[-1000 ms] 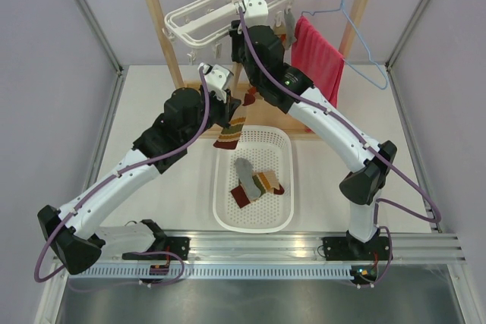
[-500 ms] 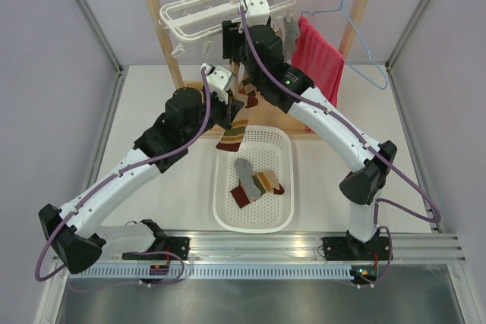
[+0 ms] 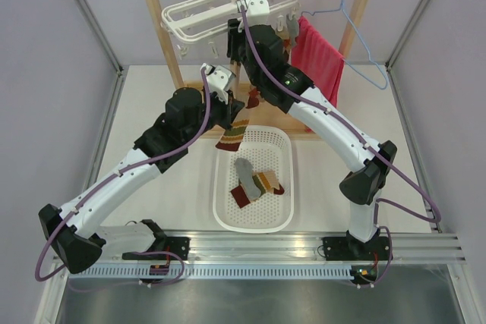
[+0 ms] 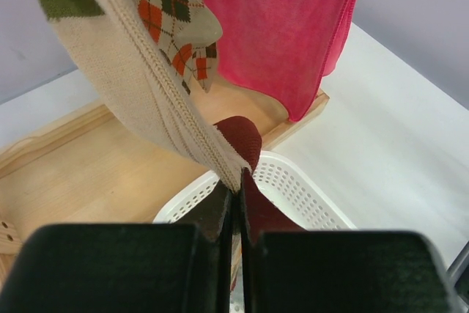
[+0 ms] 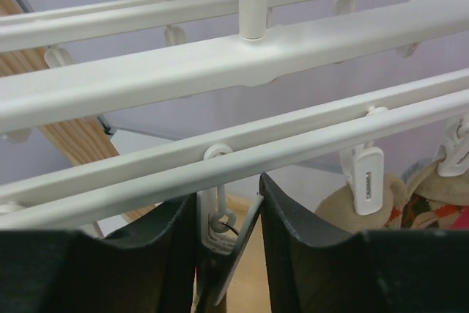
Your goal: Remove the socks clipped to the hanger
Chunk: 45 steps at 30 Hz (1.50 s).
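Your left hand [image 4: 236, 192] is pinched tight on the middle of a striped sock [image 4: 139, 100], which runs taut up and away from it, out of the wrist view. Your right hand [image 5: 229, 210] sits up under the white plastic drying hanger [image 5: 293, 53], its fingers narrowly either side of a small white dangling clip [image 5: 217, 226]. You cannot tell whether they press it.

Below the left hand, the white perforated plastic basket [image 3: 282, 187] holds a few loose socks [image 3: 254, 184], so part of the job looks done. Right of the right hand, at least two clipped socks [image 5: 381, 199] hang from the frame, so more is left.
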Each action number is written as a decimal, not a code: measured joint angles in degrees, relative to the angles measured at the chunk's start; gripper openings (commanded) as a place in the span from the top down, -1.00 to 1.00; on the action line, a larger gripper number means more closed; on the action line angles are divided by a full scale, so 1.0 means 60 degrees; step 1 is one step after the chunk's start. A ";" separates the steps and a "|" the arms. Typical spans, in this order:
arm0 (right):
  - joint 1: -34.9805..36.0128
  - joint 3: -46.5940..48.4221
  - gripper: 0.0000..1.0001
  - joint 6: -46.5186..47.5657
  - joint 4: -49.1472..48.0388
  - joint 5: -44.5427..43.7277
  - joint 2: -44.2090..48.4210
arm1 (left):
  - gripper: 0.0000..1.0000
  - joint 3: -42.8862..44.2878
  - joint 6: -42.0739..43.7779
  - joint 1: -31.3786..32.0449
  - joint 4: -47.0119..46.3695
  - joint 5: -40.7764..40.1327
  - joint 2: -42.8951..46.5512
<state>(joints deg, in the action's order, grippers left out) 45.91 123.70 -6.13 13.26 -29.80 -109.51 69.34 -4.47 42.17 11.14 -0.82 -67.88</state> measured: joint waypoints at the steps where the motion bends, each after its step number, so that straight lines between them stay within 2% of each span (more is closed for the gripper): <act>1: 0.0000 0.0000 0.33 0.0007 -0.0011 -0.0004 0.0000 | 0.95 0.0000 -0.0007 0.0000 -0.0004 0.0018 0.0000; 4: 0.0000 0.0026 0.69 0.0047 -0.0062 -0.0004 0.0000 | 0.95 0.0000 -0.0036 0.0000 -0.0004 0.0106 0.0000; 7: 0.0000 0.0066 0.97 0.0069 -0.0062 -0.0011 0.0000 | 0.95 0.0000 -0.0055 0.0000 0.0011 0.0189 0.0000; 17: 0.0011 0.0073 0.98 0.0069 -0.0062 -0.0011 0.0000 | 0.95 0.0000 -0.0098 0.0000 0.0127 0.0237 0.0000; 19: 0.0011 0.0073 0.87 0.0066 -0.0062 -0.0011 0.0000 | 0.95 0.0000 -0.0098 0.0000 0.0131 0.0237 0.0000; 20: 0.0011 0.0073 0.70 0.0066 -0.0062 -0.0011 0.0000 | 0.95 0.0000 -0.0098 0.0000 0.0131 0.0237 0.0000; 21: 0.0011 0.0073 0.25 0.0066 -0.0062 -0.0011 0.0000 | 0.95 0.0000 -0.0098 0.0000 0.0131 0.0237 0.0000; 24: 0.0007 -0.0015 -0.49 -0.0018 -0.0124 -0.0011 0.0026 | 0.95 0.0000 -0.0098 0.0000 0.0131 0.0237 0.0000; 31: 0.0007 -0.1625 -0.55 -0.0015 -0.0382 -0.0146 0.0871 | 0.95 0.0000 -0.0098 0.0000 0.0138 0.0233 0.0000; 45: 0.0007 -0.8200 -0.58 -0.0601 -0.1330 -0.0729 0.5625 | 0.95 0.0000 0.0018 0.0015 0.0510 0.0514 0.0219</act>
<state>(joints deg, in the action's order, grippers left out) 45.95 74.50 -9.74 5.28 -34.17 -75.77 69.34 -4.36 42.26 14.20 2.26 -66.57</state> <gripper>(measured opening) 0.783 0.033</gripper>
